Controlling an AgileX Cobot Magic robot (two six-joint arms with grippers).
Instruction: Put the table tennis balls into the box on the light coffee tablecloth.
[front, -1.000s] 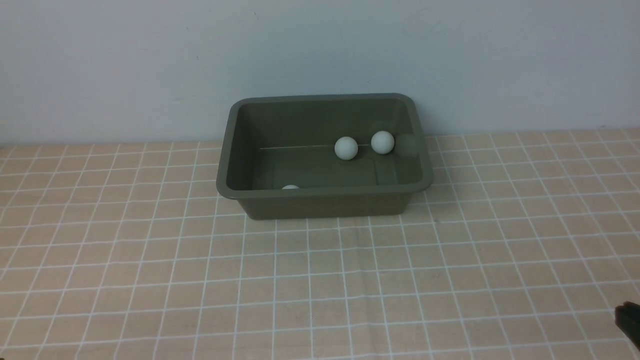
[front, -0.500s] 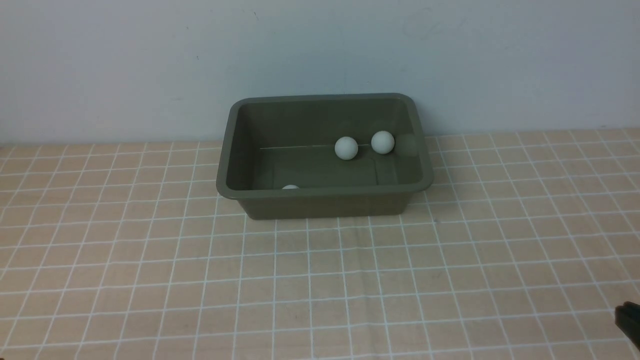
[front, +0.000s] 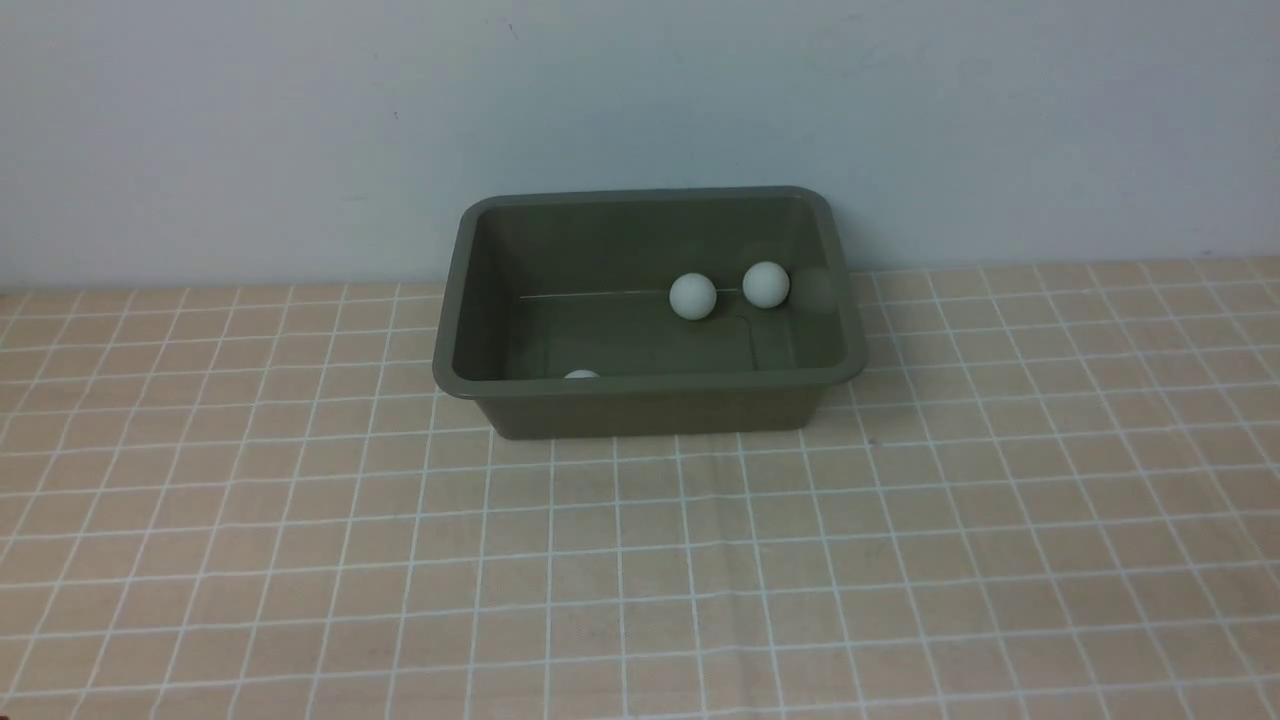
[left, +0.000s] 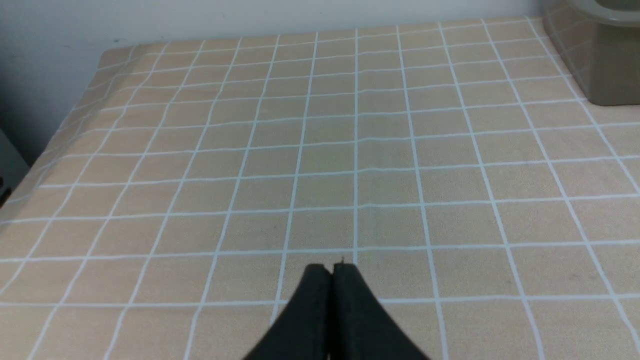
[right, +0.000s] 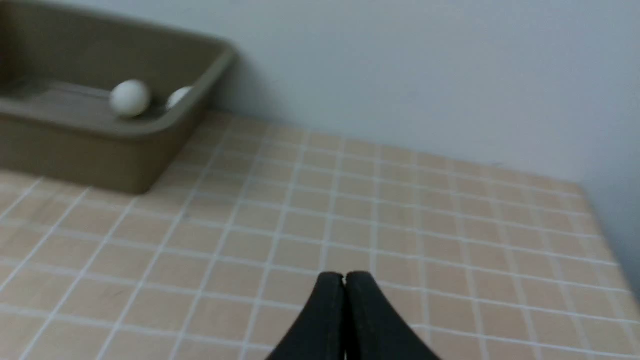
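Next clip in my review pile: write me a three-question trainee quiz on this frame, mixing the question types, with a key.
1. True or false: a small white table tennis ball lies loose on the tan grid-lined tablecloth outside the box.
2. How many balls show inside the olive-green rectangular plastic box in the front view? A) one B) three C) five
3. Fill in: both black grippers' jaws are ____.

Key:
1. False; none shows on the cloth.
2. B: the ball mid-floor, the ball beside it, and the ball half hidden behind the near rim.
3. Shut: left gripper, right gripper, holding nothing.

Three balls (front: 692, 296) visible inside box (front: 650, 408), on tablecloth (front: 640, 560).
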